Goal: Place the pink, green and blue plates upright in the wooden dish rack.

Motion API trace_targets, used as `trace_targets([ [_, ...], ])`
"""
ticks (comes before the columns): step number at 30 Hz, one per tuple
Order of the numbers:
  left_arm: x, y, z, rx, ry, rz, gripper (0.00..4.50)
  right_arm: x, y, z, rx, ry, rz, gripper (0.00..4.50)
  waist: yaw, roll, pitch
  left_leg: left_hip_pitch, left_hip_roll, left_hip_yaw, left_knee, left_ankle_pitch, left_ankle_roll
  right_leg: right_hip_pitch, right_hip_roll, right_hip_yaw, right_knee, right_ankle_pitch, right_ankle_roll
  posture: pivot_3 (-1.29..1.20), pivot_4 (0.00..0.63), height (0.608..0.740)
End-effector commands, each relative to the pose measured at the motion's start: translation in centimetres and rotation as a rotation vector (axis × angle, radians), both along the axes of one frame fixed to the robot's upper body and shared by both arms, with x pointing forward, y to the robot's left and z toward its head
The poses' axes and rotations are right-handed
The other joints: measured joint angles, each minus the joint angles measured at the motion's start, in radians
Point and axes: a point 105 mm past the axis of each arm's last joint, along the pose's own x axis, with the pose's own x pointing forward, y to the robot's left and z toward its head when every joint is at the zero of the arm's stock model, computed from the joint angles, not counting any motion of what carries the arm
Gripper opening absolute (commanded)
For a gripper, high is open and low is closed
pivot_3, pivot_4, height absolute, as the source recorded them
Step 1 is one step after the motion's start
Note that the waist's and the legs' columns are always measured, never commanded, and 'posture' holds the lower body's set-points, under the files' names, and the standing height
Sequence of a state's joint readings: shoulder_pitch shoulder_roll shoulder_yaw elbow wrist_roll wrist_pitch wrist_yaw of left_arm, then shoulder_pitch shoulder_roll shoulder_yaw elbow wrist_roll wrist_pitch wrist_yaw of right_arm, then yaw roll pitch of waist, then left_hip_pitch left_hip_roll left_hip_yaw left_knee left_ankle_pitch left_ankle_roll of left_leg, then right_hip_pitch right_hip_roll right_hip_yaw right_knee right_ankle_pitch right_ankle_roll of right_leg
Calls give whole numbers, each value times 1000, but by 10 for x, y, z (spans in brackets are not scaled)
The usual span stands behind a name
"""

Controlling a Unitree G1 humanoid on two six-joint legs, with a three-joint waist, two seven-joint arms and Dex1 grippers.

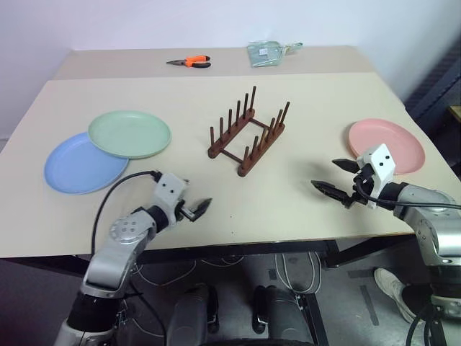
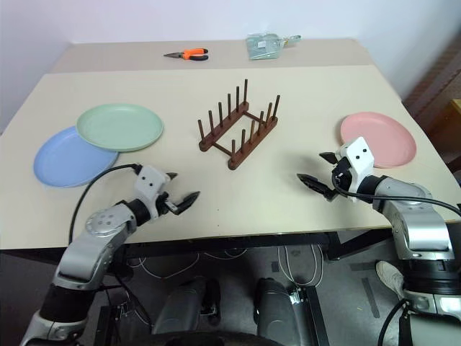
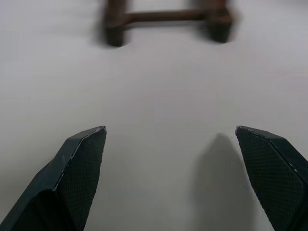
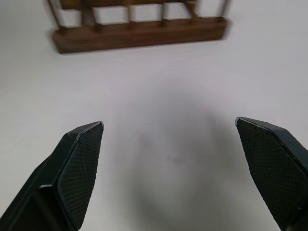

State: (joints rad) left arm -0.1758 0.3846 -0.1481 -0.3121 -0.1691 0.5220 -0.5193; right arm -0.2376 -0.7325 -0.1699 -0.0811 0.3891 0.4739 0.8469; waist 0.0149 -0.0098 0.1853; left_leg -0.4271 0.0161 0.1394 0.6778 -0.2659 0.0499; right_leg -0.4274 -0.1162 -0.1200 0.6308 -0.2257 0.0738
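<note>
plates and rack sit untouched on a beige worktop [image 1: 302, 194], seen from above the robot's two arms. nearest, at the front edge, the left hand [image 1: 193, 210] hovers low over bare worktop, its two black fingers spread wide and holding nothing. on the right, the right hand [image 1: 337, 178] hovers the same way, fingers fully apart and empty, just near of the pink plate [image 1: 386, 145], which lies flat close to the right edge. on the left side, the blue plate [image 1: 78, 163] lies flat, and the green plate [image 1: 130, 133] rests partly on top of its far right rim. in the middle of the worktop, between the two groups of plates, stands the wooden dish rack [image 1: 248, 130], dark brown, set at an angle, its rows of upright pegs all empty. both wrist views look across bare worktop toward the rack's base. at the far edge lie orange-handled pliers [image 1: 191, 62] and, to their right, a small pale green packet [image 1: 268, 52].
</note>
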Motion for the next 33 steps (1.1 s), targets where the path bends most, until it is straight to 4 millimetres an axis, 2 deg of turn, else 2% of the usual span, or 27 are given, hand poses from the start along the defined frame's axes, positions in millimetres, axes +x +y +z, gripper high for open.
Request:
trace_targets([
  [1,9,-35,5,7,-32,-64,4418,-4,23,12,12,-68,35,4500,1,0,0,0,0,0,1,0,0,0,0,0,0,0,0,0,150,740],
  [4,29,-59,1,-14,-18,-43,4418,-14,40,9,19,-77,62,4500,-1,1,-1,0,0,0,1,-1,1,0,0,0,0,0,1,0,150,740],
  [7,44,-69,-3,2,-20,-16,4418,-21,53,9,29,-84,71,4500,-2,1,0,-1,0,0,2,-1,2,0,1,-1,0,0,1,0,150,740],
  [10,56,-87,-8,-9,-3,-6,4418,-30,54,8,36,-86,51,4500,0,1,-1,-1,0,0,3,-1,2,0,2,0,0,0,1,0,150,740],
  [13,61,-95,-10,-14,-3,-10,4418,-35,52,5,35,-77,40,4500,3,1,-1,-1,-1,0,4,-2,4,1,0,-1,0,0,2,0,150,740],
  [16,63,-101,-11,-22,-11,-24,3554,-36,49,2,16,-77,30,4500,1,1,-1,-1,-1,0,5,-3,5,2,-1,-1,0,0,3,0,150,740],
  [21,57,-100,-4,-33,-56,-106,1031,-31,40,5,-4,-96,4,4500,-1,1,-1,-1,-1,0,5,-3,5,2,-1,-1,0,0,3,0,150,740],
  [22,52,-100,-1,-38,-71,-161,755,-30,36,7,-11,-100,-3,4500,-2,1,-2,-1,-1,0,5,-3,5,1,-2,-1,0,0,3,0,150,740],
  [26,26,-95,3,-9,-79,-401,745,-28,20,8,-40,-109,-42,4500,-3,2,-2,-1,-1,0,5,-3,5,1,-2,-1,0,0,3,0,150,740],
  [30,31,-71,-2,34,-44,-422,745,-29,6,6,-61,-111,-75,4500,-1,2,-2,-1,-1,0,5,-3,5,1,-2,-1,-1,0,3,0,150,740],
  [32,37,-59,-4,47,-28,-392,1769,-29,3,6,-69,-114,-86,4500,-2,2,-2,-1,-1,0,5,-4,6,1,-2,-1,-1,0,3,0,150,740],
  [33,39,-53,-4,52,-26,-377,2115,-29,1,6,-74,-116,-90,4500,-2,2,-2,-1,-1,0,5,-4,6,1,-2,-1,-1,0,3,0,150,740],
])
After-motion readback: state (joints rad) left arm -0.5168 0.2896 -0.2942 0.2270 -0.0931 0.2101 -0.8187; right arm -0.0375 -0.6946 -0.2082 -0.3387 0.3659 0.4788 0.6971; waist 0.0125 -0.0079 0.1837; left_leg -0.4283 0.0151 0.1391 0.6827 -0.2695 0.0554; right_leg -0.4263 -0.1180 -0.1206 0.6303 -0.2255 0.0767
